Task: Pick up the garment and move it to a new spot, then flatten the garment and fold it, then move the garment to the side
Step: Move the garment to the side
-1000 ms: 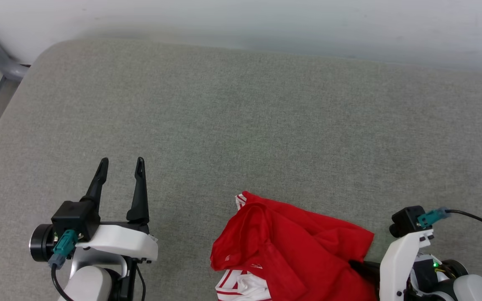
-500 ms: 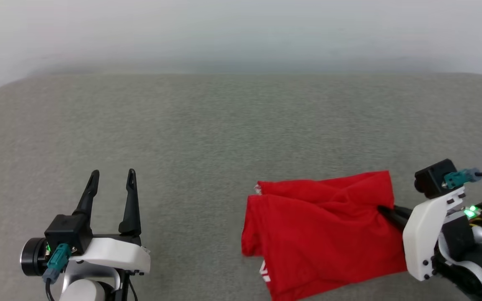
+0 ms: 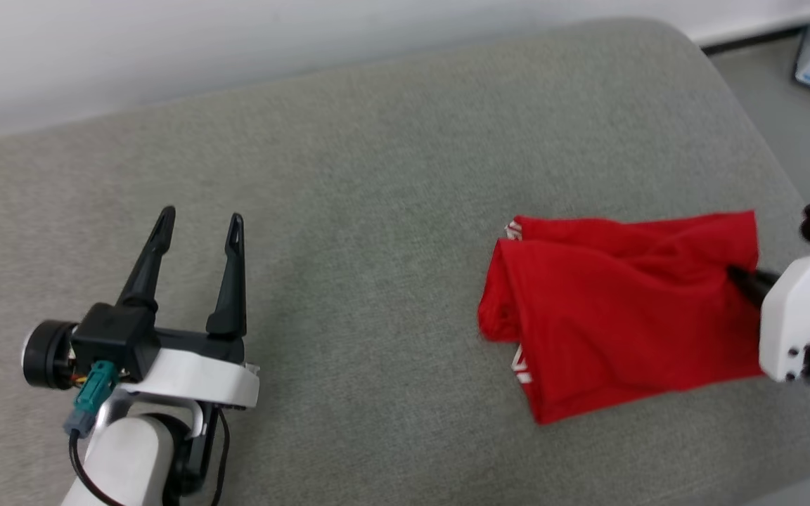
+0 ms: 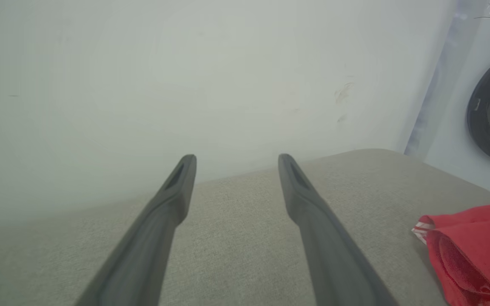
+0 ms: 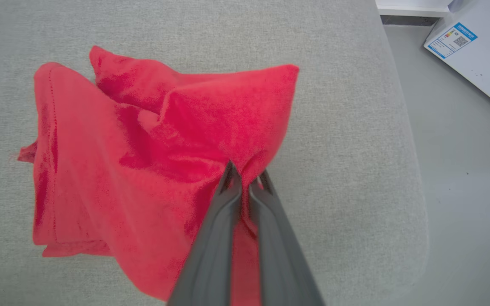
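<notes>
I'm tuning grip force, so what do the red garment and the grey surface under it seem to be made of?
The garment: soft, thin knit fabric, matte, judging by its limp folds and stitched hem; fibre unclear. The grey surface: likely a padded cushion in woven cloth, matte, with fine speckled weave and rounded edges.

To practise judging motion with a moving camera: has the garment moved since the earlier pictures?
Yes, the garment shifted right, toward the right end of the cushion.

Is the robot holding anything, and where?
Yes. The right gripper pinches the red garment at a bunched fold near its edge. The left gripper is open and empty.
</notes>
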Tool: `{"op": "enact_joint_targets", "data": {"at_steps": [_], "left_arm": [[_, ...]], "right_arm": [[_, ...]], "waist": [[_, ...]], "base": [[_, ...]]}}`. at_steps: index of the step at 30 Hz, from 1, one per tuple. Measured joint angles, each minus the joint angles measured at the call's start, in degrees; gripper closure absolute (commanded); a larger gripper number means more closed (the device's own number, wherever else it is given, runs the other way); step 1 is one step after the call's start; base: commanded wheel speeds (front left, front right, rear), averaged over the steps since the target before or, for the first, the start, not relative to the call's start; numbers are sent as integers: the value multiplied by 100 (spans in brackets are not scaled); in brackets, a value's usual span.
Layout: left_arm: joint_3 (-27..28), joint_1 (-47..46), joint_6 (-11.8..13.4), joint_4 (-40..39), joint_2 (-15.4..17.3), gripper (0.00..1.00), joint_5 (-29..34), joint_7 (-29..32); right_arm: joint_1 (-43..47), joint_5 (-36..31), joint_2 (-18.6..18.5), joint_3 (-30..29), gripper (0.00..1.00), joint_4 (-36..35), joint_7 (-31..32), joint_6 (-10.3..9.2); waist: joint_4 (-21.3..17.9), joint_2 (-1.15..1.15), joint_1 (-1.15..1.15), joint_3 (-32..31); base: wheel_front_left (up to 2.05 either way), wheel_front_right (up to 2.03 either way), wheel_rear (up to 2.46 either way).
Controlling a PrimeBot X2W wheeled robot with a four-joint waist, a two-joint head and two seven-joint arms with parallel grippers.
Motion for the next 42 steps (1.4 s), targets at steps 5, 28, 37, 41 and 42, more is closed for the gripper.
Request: {"op": "enact_joint_targets", "data": {"at_steps": [5, 28, 37, 41, 42], "left_arm": [[-96, -337, -68, -241, 176, 0, 148, 216], [-480, -1587, -316, -931, 464, 0, 570, 666], [-470, -1285, -220, -589, 345, 0, 393, 391], [-491, -1015, -147, -365, 238, 0, 275, 275], [-489, -937, -135, -303, 202, 0, 241, 238]], "right_arm": [[-651, -36, -45, -307, 100, 686, -533, 0], [-2419, -981, -140, -2214, 0, 3236, -2426, 0], [-2395, -1630, -90, -2590, 0, 3335, -3506, 0], [-2054, -1808, 115, -2633, 0, 2997, -3932, 0], [-1923, -1876, 200, -2642, 0, 2910, -4000, 0]], "waist": [[-267, 0, 0, 591], [-51, 0, 1, 2575], [77, 0, 0, 2054], [154, 0, 0, 1658], [178, 0, 0, 1551]], "base": [[0, 0, 0], [0, 0, 0], [0, 0, 0], [0, 0, 0], [0, 0, 0]]}}
